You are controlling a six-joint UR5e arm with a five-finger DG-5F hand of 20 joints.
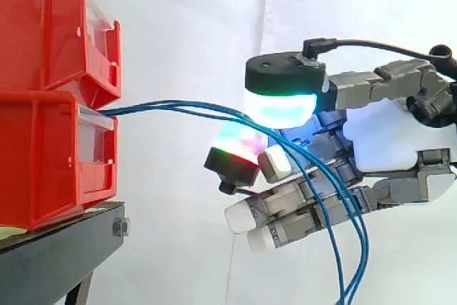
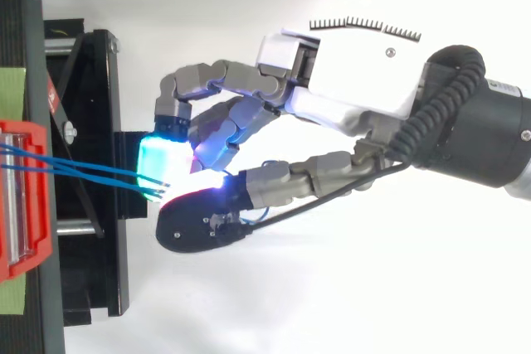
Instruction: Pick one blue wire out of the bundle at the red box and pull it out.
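A white curtain (image 1: 178, 19) hangs behind the work. The hand (image 1: 396, 137) reaches in from 3 o'clock, curled, its thumb pad (image 1: 278, 108) and a glowing fingertip (image 1: 232, 149) pinching the blue wires (image 1: 178, 109). I cannot tell whether one strand or several sit in the pinch. From there the wires run toward 9 o'clock into the lower red bin (image 1: 43, 169) on the black stand (image 1: 57, 251), and sag toward 5 o'clock past the palm. They look light, thin, limp and slick, so a firm pad-to-pad hold on a single strand, where the strands spread apart, seems best.
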